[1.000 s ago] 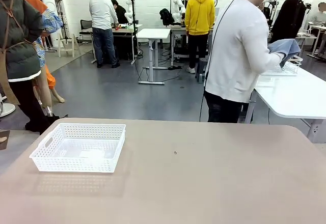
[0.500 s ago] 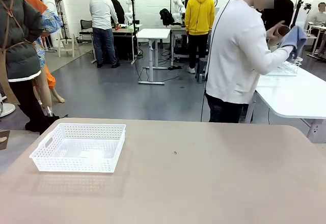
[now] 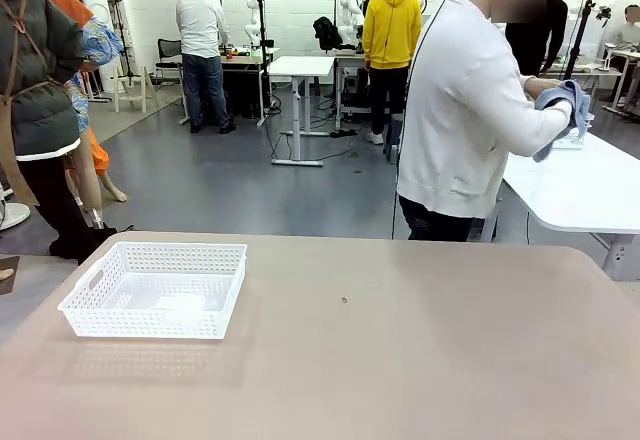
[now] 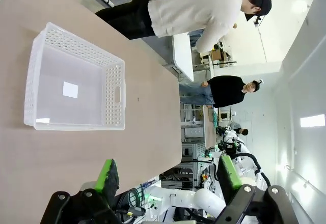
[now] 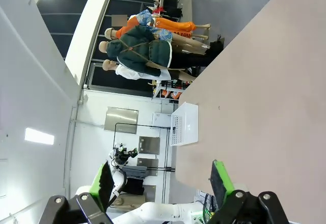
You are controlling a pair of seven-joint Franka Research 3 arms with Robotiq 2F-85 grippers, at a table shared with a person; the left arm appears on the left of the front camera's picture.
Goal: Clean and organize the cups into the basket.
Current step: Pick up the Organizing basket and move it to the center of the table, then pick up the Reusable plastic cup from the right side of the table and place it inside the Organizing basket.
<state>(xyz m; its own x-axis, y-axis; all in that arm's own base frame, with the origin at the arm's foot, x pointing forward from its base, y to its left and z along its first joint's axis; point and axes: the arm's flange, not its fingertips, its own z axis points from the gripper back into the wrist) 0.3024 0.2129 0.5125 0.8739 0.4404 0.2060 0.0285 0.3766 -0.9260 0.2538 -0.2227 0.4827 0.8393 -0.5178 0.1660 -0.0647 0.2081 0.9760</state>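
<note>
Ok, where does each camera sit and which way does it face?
Front view: fixed on the robot's side, facing across the table and basket toward the person.
Left wrist view: on the left arm, rolled sideways, looking along the open left gripper at the basket.
Right wrist view: on the right arm, rolled, along the open right gripper over the table.
All three share the basket.

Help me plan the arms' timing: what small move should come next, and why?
Probably wait: hold the left gripper and right gripper open above the table. The basket holds no cups yet, and the person is turned toward the side table with a blue cloth in hand, so nothing seems within reach to grasp.
</note>
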